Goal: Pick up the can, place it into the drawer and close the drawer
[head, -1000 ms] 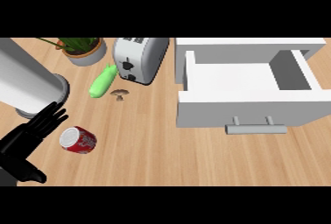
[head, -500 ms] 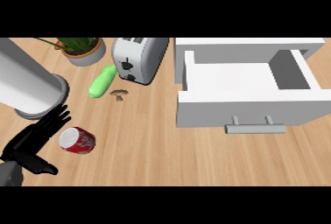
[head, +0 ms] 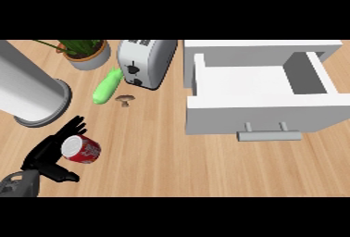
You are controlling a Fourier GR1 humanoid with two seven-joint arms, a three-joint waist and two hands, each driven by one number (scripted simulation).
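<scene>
Can (head: pixel 82 149), red, lower left of frame, flanked by left hand (head: pixel 46 155), fingers straight, not yet curled; thumb closure advised before lifting toward drawer (head: pixel 263 92).

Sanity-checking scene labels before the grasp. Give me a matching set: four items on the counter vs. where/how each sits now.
Items:
1. can
2. drawer
3. mushroom
4. potted plant

States:
A. pulled open, nothing inside
B. far left corner of the counter
C. lying on its side against the left hand
D. in front of the toaster

Pairs: 1-C, 2-A, 3-D, 4-B
</scene>
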